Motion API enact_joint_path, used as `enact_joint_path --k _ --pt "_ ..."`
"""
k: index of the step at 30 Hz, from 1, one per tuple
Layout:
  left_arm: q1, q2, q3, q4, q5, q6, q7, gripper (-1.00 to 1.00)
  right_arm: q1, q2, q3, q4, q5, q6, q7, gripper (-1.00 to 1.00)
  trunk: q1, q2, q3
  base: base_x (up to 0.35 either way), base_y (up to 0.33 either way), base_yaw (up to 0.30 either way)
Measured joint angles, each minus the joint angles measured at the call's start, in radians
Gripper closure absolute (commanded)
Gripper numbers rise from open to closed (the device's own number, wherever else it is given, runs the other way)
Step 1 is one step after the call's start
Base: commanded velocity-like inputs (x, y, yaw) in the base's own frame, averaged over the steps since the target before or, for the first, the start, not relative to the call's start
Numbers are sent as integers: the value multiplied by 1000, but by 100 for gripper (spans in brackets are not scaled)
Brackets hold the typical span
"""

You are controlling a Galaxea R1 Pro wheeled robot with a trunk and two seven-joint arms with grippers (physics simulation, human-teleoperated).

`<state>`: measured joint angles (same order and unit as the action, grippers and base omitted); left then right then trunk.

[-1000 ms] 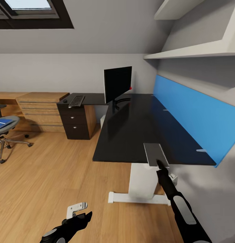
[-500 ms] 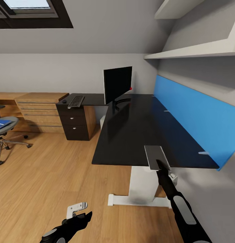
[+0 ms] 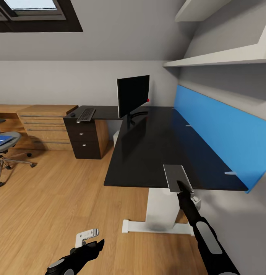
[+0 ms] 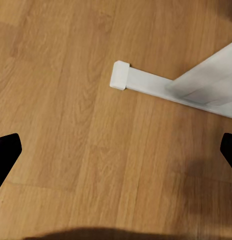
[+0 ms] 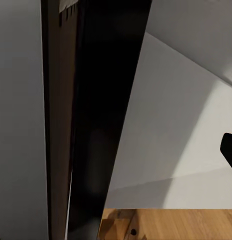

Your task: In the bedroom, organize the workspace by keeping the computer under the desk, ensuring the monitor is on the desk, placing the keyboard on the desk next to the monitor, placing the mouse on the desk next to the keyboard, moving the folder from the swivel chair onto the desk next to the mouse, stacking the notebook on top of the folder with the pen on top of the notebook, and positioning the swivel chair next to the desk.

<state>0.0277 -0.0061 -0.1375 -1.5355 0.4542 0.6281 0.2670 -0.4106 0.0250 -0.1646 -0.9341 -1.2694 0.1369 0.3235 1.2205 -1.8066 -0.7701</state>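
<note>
Right tool (image 3: 181,186): pinching the notebook (image 3: 175,176) at the table (image 3: 148,145) edge.
Left tool (image 3: 95,244): spread, empty.
Risk: notebook overhangs; release may drop it.

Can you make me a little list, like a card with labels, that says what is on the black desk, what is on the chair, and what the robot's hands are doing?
On the desk: glossy black L-shaped desk holds the black flat monitor, dark slim keyboard and small black mouse.
At the near desk edge: thin grey notebook, by the right gripper.
On the chair: bright blue folder on the grey swivel chair.
Left gripper: open, empty, over the floor.
</note>
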Motion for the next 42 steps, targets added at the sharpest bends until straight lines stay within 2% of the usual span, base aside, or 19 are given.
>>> enact_joint_path --k 24,30,35,40,42 --pt "0 2 1 2 0 0 0 -100 0 0 0 0 -1 0 0 -100 0 0 0 -73 0 0" --pt "0 2 2 2 0 0 1 -100 0 1 0 0 -1 0 0 -100 -23 42 19 -3 0 0" --pt "0 2 2 2 0 1 1 -100 0 1 0 0 -1 0 0 -100 -23 42 19 0 0 0" --pt "0 2 2 2 0 0 2 -100 1 1 0 0 -1 0 0 -100 -42 77 34 0 0 0" --pt "0 2 2 2 0 1 1 -100 1 1 0 0 -1 -1 0 -100 -42 77 34 0 0 0"
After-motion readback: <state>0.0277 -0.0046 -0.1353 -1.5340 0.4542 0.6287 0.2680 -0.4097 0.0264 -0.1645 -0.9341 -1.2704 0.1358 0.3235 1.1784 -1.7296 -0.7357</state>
